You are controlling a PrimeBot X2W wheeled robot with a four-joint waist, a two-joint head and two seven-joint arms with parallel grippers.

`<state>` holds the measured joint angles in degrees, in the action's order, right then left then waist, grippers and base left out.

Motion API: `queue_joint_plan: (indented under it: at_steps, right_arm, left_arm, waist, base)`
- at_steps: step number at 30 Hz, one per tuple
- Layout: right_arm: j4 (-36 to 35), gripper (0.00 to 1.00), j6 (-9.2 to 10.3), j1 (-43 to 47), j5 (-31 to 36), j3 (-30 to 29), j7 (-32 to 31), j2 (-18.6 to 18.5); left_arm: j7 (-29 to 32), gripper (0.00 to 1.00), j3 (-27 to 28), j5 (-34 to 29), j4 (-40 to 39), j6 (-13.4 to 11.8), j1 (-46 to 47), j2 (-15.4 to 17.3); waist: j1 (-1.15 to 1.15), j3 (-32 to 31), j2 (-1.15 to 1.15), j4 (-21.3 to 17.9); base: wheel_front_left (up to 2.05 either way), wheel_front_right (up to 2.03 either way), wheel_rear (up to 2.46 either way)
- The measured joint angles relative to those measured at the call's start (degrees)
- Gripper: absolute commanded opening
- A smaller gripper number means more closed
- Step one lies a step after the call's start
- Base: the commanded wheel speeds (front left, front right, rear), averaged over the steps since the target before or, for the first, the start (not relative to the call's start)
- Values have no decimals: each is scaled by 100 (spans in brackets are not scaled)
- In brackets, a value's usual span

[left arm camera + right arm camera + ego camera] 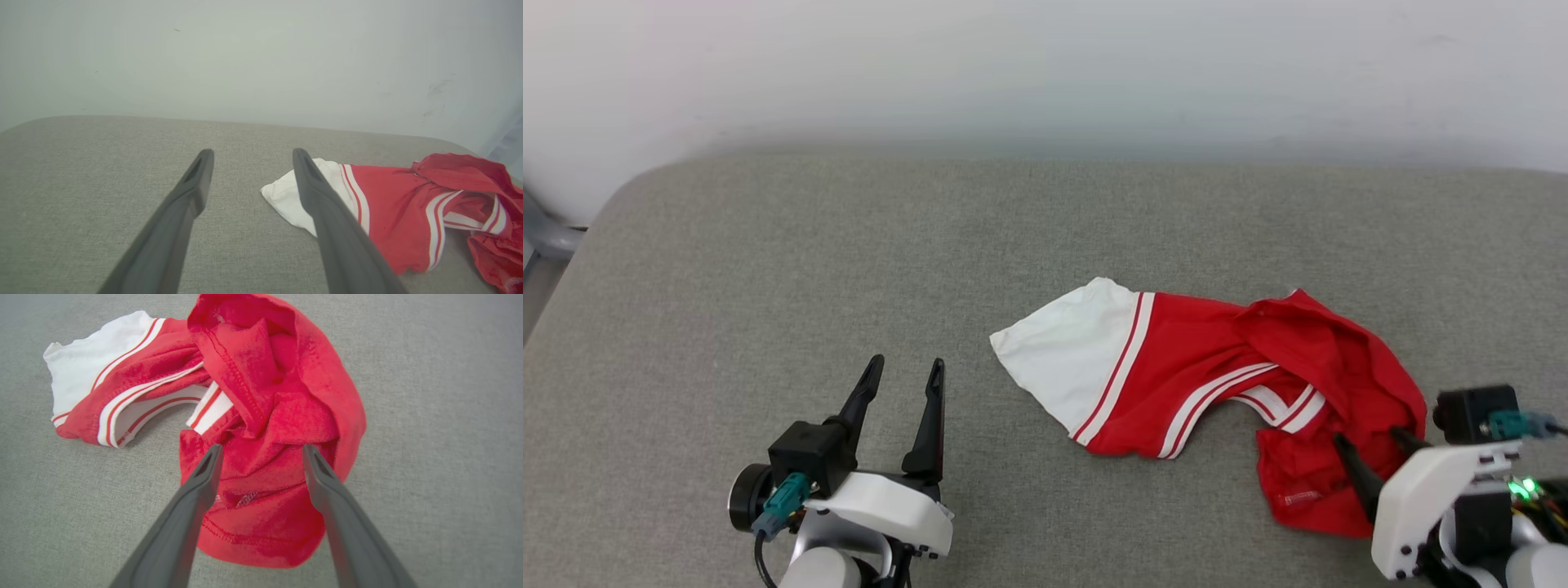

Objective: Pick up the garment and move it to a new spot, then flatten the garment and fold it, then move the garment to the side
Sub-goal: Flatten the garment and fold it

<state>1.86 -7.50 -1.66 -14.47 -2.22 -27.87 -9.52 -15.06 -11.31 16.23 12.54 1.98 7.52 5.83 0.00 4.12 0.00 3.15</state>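
R tool wide, angled down over crumpled garment, L tool wide, well left of it

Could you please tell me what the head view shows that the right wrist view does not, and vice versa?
Head view: the left gripper, open, left of the garment and apart from it, bare grey cushion around it, the pale wall behind. Right wrist view: close detail of the crumpled red folds, their stitching and a small label seen between the fingers. Both: the right gripper, open at the garment's bunched red end, and the white sleeve stretched away from it.
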Motion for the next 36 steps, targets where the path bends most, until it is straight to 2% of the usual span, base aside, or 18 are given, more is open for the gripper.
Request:
queue_joint_plan:
  at_steps: [4, 10, 11, 12, 13, 21, 26, 27, 36]
  right_arm:
    - [-44, 100, -1, -401, -31, 312, -354, -231]
    - [464, 100, -1, -724, -145, 532, -714, -445]
    - [523, 39, -1, -749, -179, 530, -751, -446]
    - [545, 5, -1, -757, -180, 530, -754, -447]
    - [557, 0, -1, -773, -203, 516, -751, -447]
    - [350, 0, -1, -1241, -134, 275, -720, -698]
    - [267, 0, -1, -2089, -22, 220, -821, -914]
    - [483, 0, -1, -2974, 22, 354, -846, -1060]
    - [1445, 0, -1, -4745, -18, 1140, -214, -1149]
  left_arm:
    - [0, 100, -37, 0, -15, 22, 92, -3]
    - [0, 100, -52, 9, 29, 54, 188, -11]
    - [0, 100, -43, 13, 34, 53, 191, -12]
    - [0, 100, -33, 13, 44, 53, 188, -14]
    - [0, 100, -30, 13, 45, 52, 188, -19]
    - [0, 100, 11, 7, 31, 30, 186, -42]
    - [0, 100, 3, 1, -40, 54, 314, -69]
    - [-1, 100, -38, -16, -101, 115, 569, -105]
    - [-1, 100, -90, -65, -145, 258, 995, -175]
  waist:
    - [0, 167, 0, 43]
    - [0, 331, 0, 180]
    - [0, 334, 0, 201]
    - [0, 329, 0, 214]
    - [0, 319, 0, 221]
    - [0, 297, 0, 227]
    - [0, 462, 0, 266]
    - [0, 689, 0, 362]
    - [1, 1326, 0, 700]
  base:
    - [0, 0, 0]
    - [0, 0, 0]
    - [0, 0, 0]
    - [0, 0, 0]
    - [0, 0, 0]
    - [0, 0, 0]
    - [0, 0, 0]
    - [0, 0, 0]
    - [0, 0, 0]
